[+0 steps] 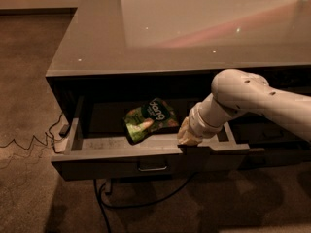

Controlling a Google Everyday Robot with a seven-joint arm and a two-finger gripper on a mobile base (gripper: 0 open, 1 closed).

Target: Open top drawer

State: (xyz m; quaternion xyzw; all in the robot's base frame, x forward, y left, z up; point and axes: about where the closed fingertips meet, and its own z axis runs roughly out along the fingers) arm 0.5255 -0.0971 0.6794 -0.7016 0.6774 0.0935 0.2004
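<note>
Gripper (188,136) low at the front edge of the open top drawer (102,165), right of centre frame.
Pale and rounded, it sits at the upper lip of the drawer's front panel, ending the white arm (257,101) that reaches in from the right edge; it is closed. The drawer juts out beneath the glossy cabinet top (194,33), its small bar handle (152,167) at lower middle. A green snack pouch (148,120) lies on its grey floor, just left of the gripper. A dark cable (102,203) trails over the carpet (29,81) below.
</note>
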